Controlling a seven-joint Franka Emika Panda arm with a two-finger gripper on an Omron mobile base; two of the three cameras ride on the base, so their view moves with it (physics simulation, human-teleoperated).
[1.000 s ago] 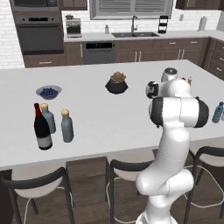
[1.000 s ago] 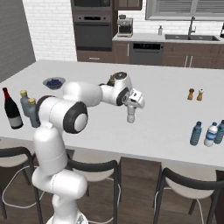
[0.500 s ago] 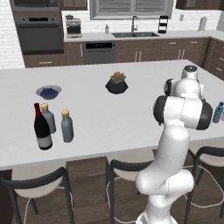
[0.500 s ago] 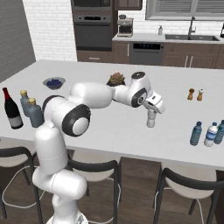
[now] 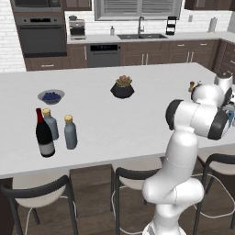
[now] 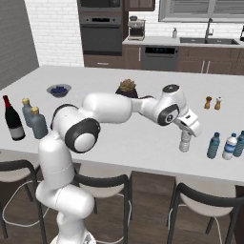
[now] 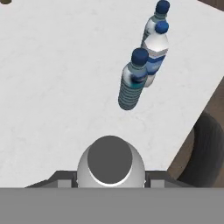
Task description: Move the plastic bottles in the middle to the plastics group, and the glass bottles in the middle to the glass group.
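Observation:
My gripper (image 6: 187, 132) is shut on the neck of a small pale grey bottle (image 6: 185, 142) with a dark grey top (image 7: 110, 158). It holds the bottle upright, low over the island counter (image 6: 143, 138) near its right end. Just to the right stand three small blue-capped plastic bottles (image 6: 214, 145) (image 7: 133, 83), close together near the counter's corner. At the far left stand a dark wine bottle (image 5: 44, 135) and two grey yellow-capped bottles (image 5: 69, 133) (image 5: 50, 125). Whether the held bottle touches the counter, I cannot tell.
A dark pot with a plant (image 5: 122, 88) sits mid-counter and a pale grey bowl (image 5: 51, 96) at the left. Salt and pepper shakers (image 6: 213, 102) stand behind the held bottle. The counter edge and a dark stool (image 7: 205, 153) lie just past the blue bottles.
The arm has swung to the right along the counter, carrying the pale grey bottle from the middle to a spot beside the blue-capped bottles.

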